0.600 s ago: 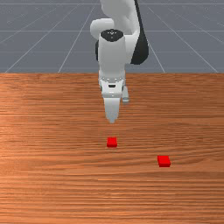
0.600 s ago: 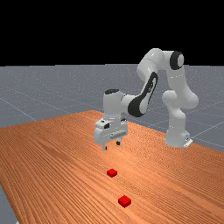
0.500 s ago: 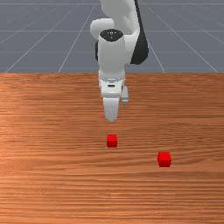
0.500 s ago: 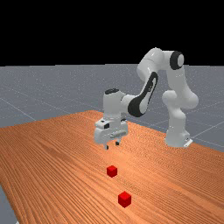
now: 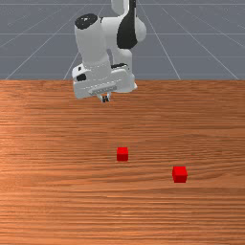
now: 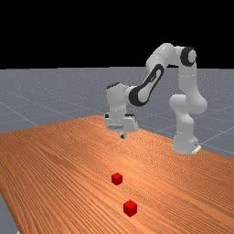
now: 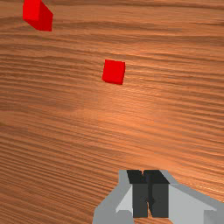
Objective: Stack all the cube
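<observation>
Above the table, my gripper (image 5: 105, 99) hangs behind the two red cubes in the front view, its fingers together and empty. The wrist view also has the gripper (image 7: 150, 194) with its dark pads (image 7: 140, 201) side by side, only a thin slit between them. One red cube (image 5: 122, 154) rests on the wood, the closer of the two to the hand. The second red cube (image 5: 180, 174) lies apart from it, toward the front view's right and nearer that camera. In the far view the closer cube (image 6: 117, 178) is well below the fingertips, and the other cube (image 6: 130, 208) is lower in the picture.
Bare wood of the table (image 5: 57, 191) surrounds both cubes and separates them. The arm's base stands at the table's edge on the far view's right.
My hand has drawn back, risen and turned, shifting toward the front view's left. The fingers, apart before, have closed. Both cubes look taller than in the earliest pictures, at the same spots.
</observation>
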